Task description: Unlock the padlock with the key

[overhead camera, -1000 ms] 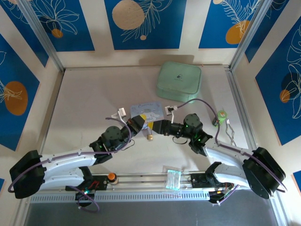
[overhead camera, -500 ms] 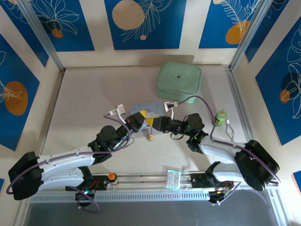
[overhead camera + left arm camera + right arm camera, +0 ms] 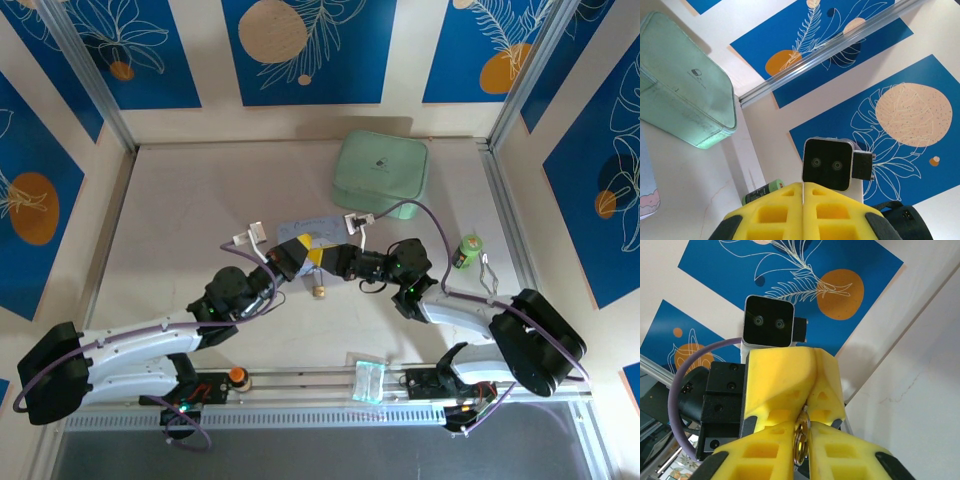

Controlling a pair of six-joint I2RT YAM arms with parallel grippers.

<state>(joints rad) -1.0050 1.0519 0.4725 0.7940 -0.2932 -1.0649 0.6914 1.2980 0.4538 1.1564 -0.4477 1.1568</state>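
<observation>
The right jaws have been closing while the right arm [image 3: 470, 318] pressed in from 4 o'clock. The two sets of yellow-fingered jaws now meet tip to tip above the middle of the pale counter [image 3: 190, 220], slightly nearer 12 o'clock than a second ago. In the right wrist view the right jaws pinch the ring-shaped end of the thin gold-coloured metal key [image 3: 801, 439], with hardly any gap left. The left jaws are clenched tight straight opposite; whether they also grip the key's far end I cannot tell. This looks like the key passing between the arms, not yet an insertion. The tiny brass-gold padlock [image 3: 319, 292] lies free on the counter, just at 6 o'clock of the meeting point. The left arm [image 3: 150, 340] reaches in high from 8 o'clock, and both sets of fingers are held roughly level.
</observation>
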